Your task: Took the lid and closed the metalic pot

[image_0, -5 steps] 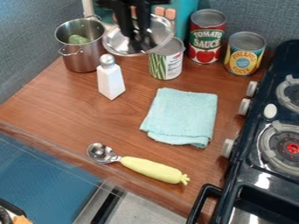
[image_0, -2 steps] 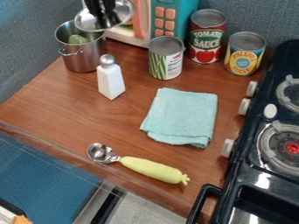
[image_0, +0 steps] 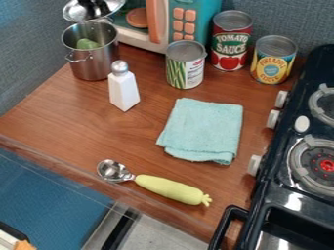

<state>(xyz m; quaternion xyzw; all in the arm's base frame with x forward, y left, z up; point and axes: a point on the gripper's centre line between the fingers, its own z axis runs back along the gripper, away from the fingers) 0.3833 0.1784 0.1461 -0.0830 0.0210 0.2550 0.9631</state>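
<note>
White shaker (image_0: 123, 92) beside the open pot (image_0: 93, 64), perhaps green food (image_0: 87, 44) inside.

The lower portion of the robot's gripper (image_0: 98, 7) is seen at the upper border, toward the left. Its visible surface is coloured black, and a narrow, dark outline is presented. Finer details of shape, fastening and marking are too small to be distinguished.

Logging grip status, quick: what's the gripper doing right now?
Gripper: closed, holding the pot lid; the lid is off the pot.
</note>
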